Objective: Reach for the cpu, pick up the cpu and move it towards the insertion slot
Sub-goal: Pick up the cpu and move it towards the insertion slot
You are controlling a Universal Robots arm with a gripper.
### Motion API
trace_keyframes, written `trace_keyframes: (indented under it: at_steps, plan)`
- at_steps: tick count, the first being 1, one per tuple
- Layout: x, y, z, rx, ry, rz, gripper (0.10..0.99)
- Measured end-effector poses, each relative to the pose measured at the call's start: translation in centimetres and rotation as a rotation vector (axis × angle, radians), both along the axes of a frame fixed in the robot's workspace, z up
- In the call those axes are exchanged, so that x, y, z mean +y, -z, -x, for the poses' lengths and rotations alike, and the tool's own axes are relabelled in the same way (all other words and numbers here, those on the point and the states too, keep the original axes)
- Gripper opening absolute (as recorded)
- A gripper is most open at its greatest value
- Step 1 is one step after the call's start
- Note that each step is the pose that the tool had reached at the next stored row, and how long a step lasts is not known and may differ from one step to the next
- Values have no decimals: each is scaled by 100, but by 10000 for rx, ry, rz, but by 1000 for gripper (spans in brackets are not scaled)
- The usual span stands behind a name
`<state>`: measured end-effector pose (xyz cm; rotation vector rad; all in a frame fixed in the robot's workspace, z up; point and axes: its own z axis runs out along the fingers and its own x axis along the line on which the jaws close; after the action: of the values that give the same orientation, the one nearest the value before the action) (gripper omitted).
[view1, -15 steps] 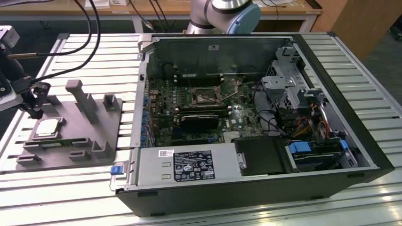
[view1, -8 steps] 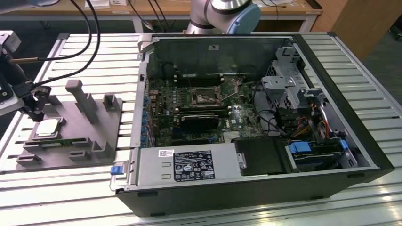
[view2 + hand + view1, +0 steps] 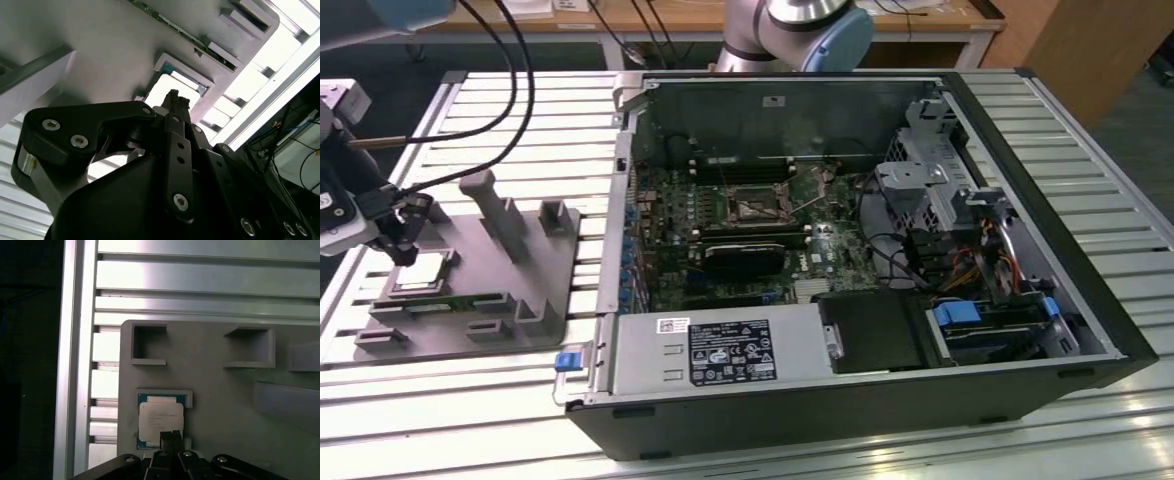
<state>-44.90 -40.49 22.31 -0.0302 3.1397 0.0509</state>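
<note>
The cpu (image 3: pixel 424 270) lies flat in a shallow recess of the grey fixture block (image 3: pixel 494 290) at the exterior view's left, its silver top up. My gripper (image 3: pixel 403 252) hangs just above it. In the first wrist view the two dark fingertips (image 3: pixel 171 436) stand pressed together over the cpu (image 3: pixel 160 417), shut with nothing between them. In the second wrist view the gripper (image 3: pixel 175 98) points at the bright cpu (image 3: pixel 161 92). The insertion slot (image 3: pixel 758 208) sits on the motherboard inside the open case, well toward the exterior view's right of the gripper.
Upright posts (image 3: pixel 483 205) rise from the fixture block beside the gripper. The open computer case (image 3: pixel 1014 330) holds a long black card (image 3: pixel 744 255), a power supply (image 3: pixel 720 350) and drive bays (image 3: pixel 947 190). Cables (image 3: pixel 494 80) hang over the slatted aluminium table (image 3: pixel 520 120).
</note>
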Motion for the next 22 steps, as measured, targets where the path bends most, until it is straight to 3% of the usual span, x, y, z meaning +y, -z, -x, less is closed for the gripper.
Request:
trace_keyframes:
  at_steps: [14, 22]
  plan:
    - [0, 232, 39, 0, 1, 0, 106]
    - [0, 241, 41, 2, 1, 1, 106]
